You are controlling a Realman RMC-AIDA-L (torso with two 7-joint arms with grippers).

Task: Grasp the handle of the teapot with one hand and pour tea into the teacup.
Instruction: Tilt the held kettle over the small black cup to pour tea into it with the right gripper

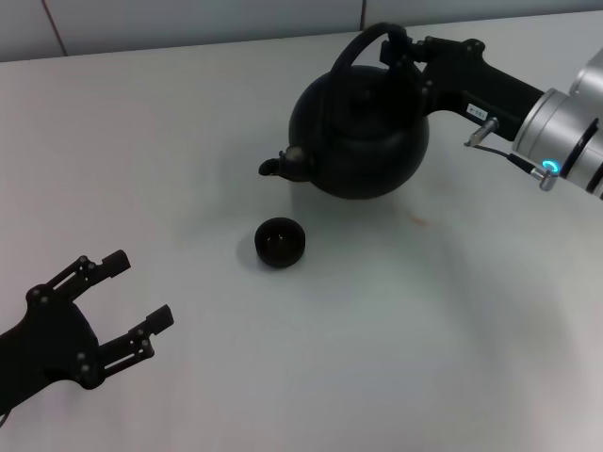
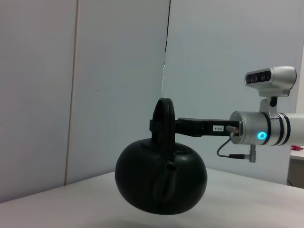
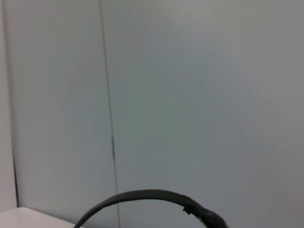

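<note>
Black pot [image 1: 363, 127] lifted by handle [image 1: 363, 42], right gripper [image 1: 403, 49] clamped on it. Spout not yet over cup [image 1: 280, 241], pour undone. Left gripper [image 1: 132, 306] agape, near left.

One pot, one cup, two hands

Above the table [image 1: 188, 141] there is a single teapot [image 1: 363, 132], bearing one arched handle [image 1: 363, 42], one short spout [image 1: 278, 166] and one lid. There is one teacup [image 1: 280, 242], small and bowl-shaped. Two robot hands are in sight: one right hand [image 1: 407, 52] at the teapot's handle, and one left hand [image 1: 122, 297], which shows two fingers. One lit blue ring shows on the right arm.
</note>
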